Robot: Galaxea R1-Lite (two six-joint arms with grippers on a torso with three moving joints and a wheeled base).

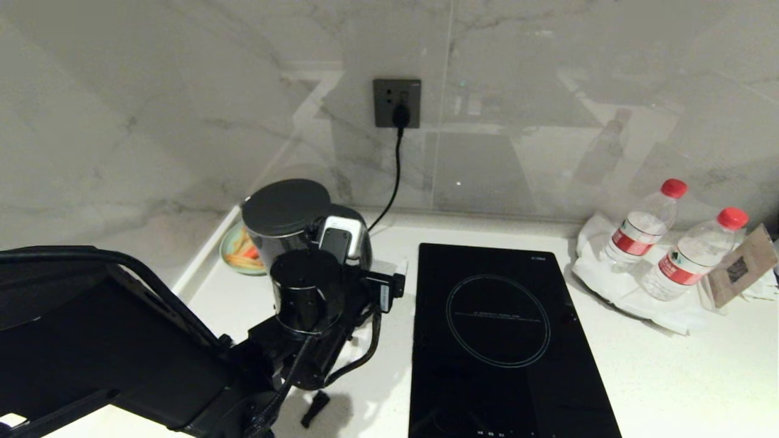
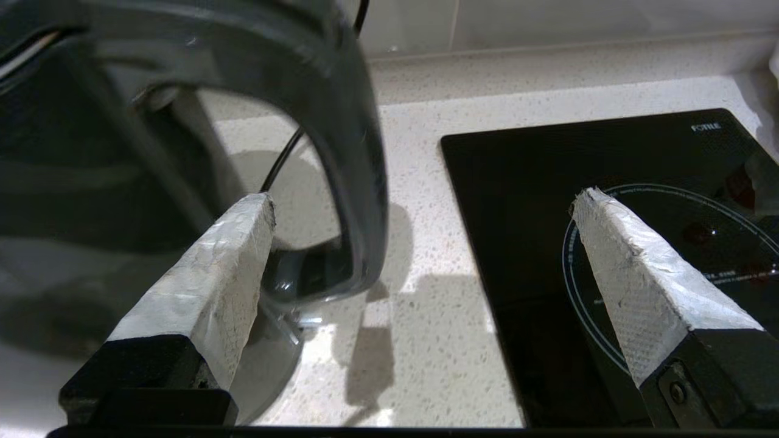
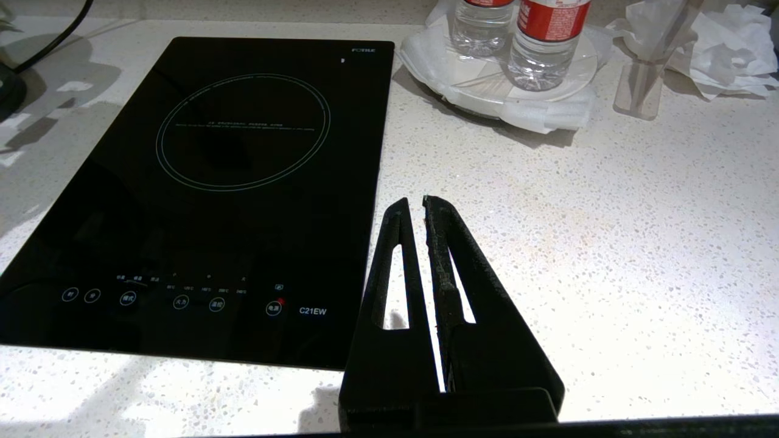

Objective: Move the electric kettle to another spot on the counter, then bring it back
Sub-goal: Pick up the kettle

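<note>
The electric kettle [image 1: 285, 214], dark with a flat round lid, stands at the back left of the white speckled counter [image 1: 669, 377]. My left arm [image 1: 304, 292] reaches up to it from the lower left. In the left wrist view my left gripper [image 2: 423, 198] is open wide. The kettle's black loop handle [image 2: 362, 182] stands between the two padded fingers, close to one finger [image 2: 225, 274] and untouched by either. The kettle body [image 2: 91, 152] fills the side beyond that finger. My right gripper [image 3: 414, 201] hangs shut and empty over the counter [image 3: 608, 243] beside the hob.
A black glass induction hob [image 1: 499, 322] lies right of the kettle. Two red-capped water bottles [image 1: 645, 228] and a card stand [image 1: 739, 264] sit at the back right. A plate of snacks [image 1: 238, 249] is behind the kettle. A cord runs up to the wall socket [image 1: 397, 103].
</note>
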